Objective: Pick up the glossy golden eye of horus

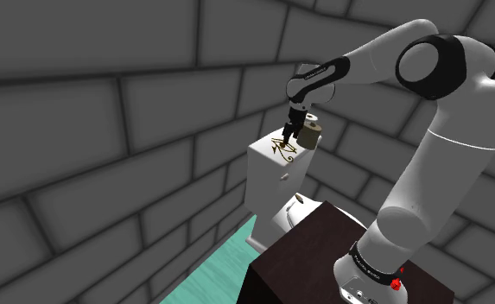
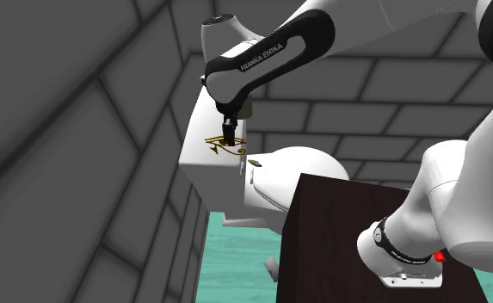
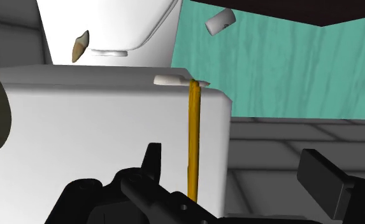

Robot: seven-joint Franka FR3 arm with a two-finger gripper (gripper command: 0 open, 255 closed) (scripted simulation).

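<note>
One black gripper point(image 1: 287, 136), fingers spread apart and clasping nothing, hangs just above the white toilet tank point(image 1: 267, 175); the golden eye of horus point(image 1: 282, 149) stands upright on its edge on the tank's lid.

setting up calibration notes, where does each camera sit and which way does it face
Shoulder view: behind the stand, facing the toilet tank; the whole arm shows.
Second exterior view: also beside the stand, lower, facing the tank; arm shows.
Wrist view: on the hand, over the tank; open pincer shows.
Shared: all show the golden eye.
</note>
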